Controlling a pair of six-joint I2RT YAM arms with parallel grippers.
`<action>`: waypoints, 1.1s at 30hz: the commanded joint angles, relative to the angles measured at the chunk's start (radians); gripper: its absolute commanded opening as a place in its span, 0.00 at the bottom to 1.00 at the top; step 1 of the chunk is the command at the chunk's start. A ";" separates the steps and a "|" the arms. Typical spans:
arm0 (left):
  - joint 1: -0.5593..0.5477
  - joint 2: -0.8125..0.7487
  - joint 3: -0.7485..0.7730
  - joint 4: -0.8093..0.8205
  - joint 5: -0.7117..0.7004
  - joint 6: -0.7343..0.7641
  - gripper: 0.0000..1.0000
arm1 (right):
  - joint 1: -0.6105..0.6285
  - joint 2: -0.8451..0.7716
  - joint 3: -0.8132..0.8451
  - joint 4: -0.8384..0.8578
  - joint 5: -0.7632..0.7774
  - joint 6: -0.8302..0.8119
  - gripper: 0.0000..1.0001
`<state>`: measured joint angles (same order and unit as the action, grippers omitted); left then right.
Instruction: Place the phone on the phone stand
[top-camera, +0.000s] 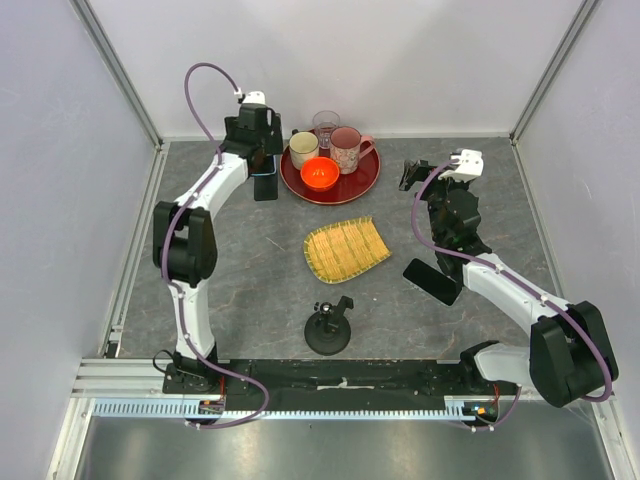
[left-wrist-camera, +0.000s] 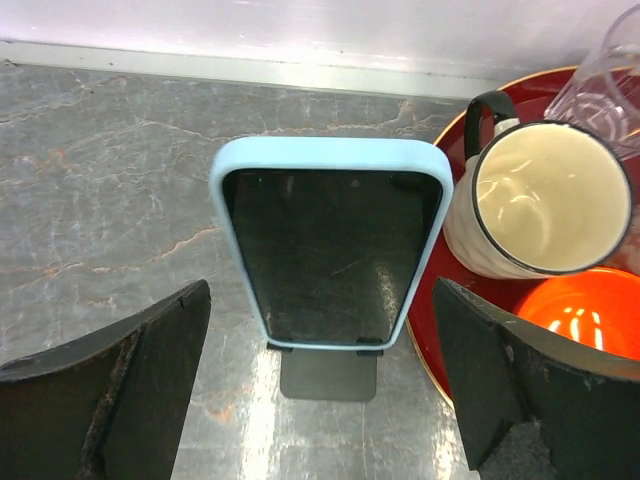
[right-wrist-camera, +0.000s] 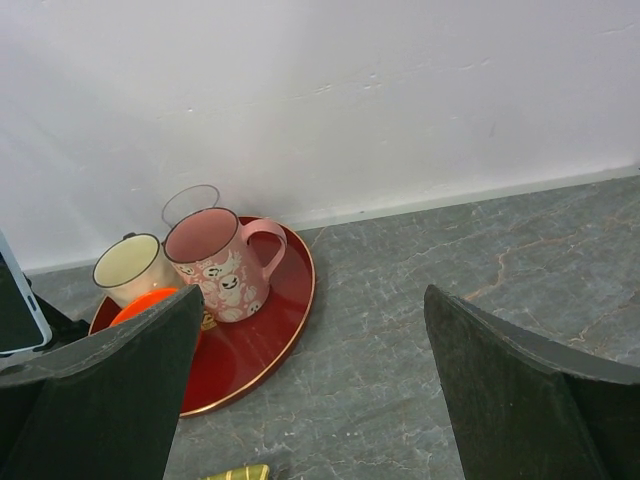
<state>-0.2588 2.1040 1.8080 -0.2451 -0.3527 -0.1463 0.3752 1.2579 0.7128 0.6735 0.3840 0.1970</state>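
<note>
A phone in a light blue case (left-wrist-camera: 330, 250) leans upright on a small dark phone stand (left-wrist-camera: 328, 375), just left of the red tray. In the top view the phone (top-camera: 265, 182) is at the back left. My left gripper (left-wrist-camera: 322, 340) is open. Its fingers (left-wrist-camera: 130, 370) stand on either side of the phone and do not touch it. From above, the left gripper (top-camera: 258, 150) hovers over the phone. My right gripper (top-camera: 412, 176) is open and empty above bare table, right of the tray; it shows in the right wrist view (right-wrist-camera: 315, 340). The phone's edge shows there at far left (right-wrist-camera: 15, 310).
The red tray (top-camera: 366, 186) holds a cream mug (top-camera: 303, 147), a pink mug (top-camera: 347, 148), a glass (top-camera: 325, 124) and an orange bowl (top-camera: 320, 174). A bamboo dish (top-camera: 345, 248) lies mid-table. A black clamp-type holder (top-camera: 328, 330) stands at the front. A flat black phone (top-camera: 432, 281) lies by the right arm.
</note>
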 joint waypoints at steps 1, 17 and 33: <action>0.015 -0.192 -0.077 0.000 -0.005 -0.087 0.98 | -0.009 0.003 0.001 0.040 -0.013 0.012 0.98; 0.023 -0.916 -0.665 -0.227 0.519 -0.320 0.84 | -0.035 0.063 0.077 -0.077 -0.120 0.004 0.98; -0.565 -1.145 -0.693 -0.621 0.589 -0.467 0.62 | -0.036 0.123 0.151 -0.157 -0.273 0.005 0.98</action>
<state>-0.7437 0.9352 1.0943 -0.8070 0.1844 -0.5377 0.3424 1.3743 0.8146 0.5083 0.1604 0.1947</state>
